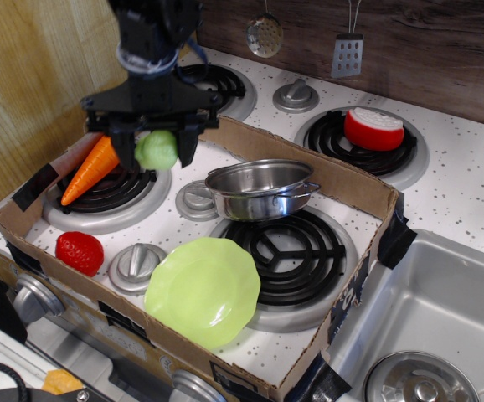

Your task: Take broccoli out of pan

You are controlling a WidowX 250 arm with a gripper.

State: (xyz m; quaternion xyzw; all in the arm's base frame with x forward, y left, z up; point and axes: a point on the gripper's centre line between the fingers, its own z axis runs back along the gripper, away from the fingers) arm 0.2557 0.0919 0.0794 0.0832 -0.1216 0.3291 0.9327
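My gripper (156, 149) is shut on the pale green broccoli (157, 150) and holds it in the air above the front left burner (108, 193), left of the pan. The shiny steel pan (260, 189) stands on the stove between the burners, inside the cardboard frame, and looks empty. The broccoli is well clear of the pan's rim.
An orange carrot (91, 170) lies on the front left burner just under my gripper. A red strawberry (79, 252) sits at the front left. A lime-green plate (203, 290) lies in front of the pan. A red-and-white toy (373, 128) sits on the back right burner. A cardboard wall (342, 180) rings the stove; a sink (443, 318) is at right.
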